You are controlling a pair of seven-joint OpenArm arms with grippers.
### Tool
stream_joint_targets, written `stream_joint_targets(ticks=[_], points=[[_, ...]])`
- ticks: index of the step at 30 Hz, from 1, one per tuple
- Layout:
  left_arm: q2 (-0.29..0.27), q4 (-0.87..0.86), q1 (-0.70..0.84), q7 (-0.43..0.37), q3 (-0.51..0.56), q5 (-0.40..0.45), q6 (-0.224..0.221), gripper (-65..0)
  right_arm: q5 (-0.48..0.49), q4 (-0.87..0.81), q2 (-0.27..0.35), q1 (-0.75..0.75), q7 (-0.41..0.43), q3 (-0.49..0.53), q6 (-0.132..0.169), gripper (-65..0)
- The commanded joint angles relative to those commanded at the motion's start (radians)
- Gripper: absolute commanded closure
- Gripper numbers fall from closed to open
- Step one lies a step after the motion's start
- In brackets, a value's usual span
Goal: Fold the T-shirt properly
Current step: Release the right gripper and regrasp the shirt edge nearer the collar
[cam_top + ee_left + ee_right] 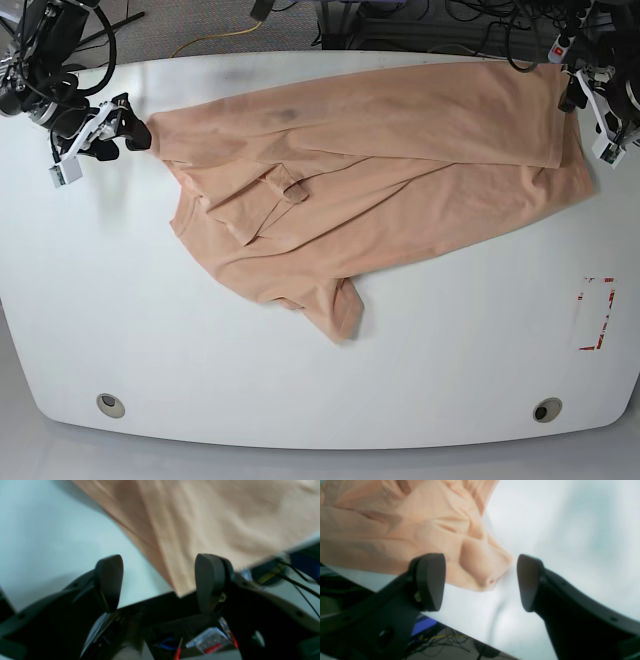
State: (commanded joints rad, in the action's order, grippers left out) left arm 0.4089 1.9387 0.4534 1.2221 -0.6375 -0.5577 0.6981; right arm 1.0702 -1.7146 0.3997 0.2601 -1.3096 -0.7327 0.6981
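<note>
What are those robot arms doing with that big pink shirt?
They are folding the T-shirt, which lies rumpled and partly doubled over on the white table. The right hand is open beside one bunched end, and the left hand is open at the other end. Neither grips it now.

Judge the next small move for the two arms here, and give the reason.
Probably close both grippers on the cloth. The right gripper is open with a bunched corner of the T-shirt between its jaws; the left gripper is open at the opposite edge. The shirt lies crumpled and half folded, so it likely needs lifting and spreading first.
</note>
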Motion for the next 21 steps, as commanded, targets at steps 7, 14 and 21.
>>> stream_joint_targets(ticks=[7, 14, 21], points=[[-0.152, 0.000, -0.092, 0.000, -0.052, 0.190, 0.000, -40.6, 0.000, 0.184, 0.000, -0.126, 0.000, 0.014, 0.000, -41.7], [-0.216, 0.000, -0.135, 0.000, -0.126, 0.219, 0.000, -40.3, 0.000, 0.284, 0.002, -0.247, 0.000, 0.138, 0.000, -41.7], [-0.215, 0.000, -0.137, 0.000, -0.130, 0.219, 0.000, -40.3, -0.026, 0.331, 0.002, -0.305, 0.066, 0.315, 0.000, -41.5]])
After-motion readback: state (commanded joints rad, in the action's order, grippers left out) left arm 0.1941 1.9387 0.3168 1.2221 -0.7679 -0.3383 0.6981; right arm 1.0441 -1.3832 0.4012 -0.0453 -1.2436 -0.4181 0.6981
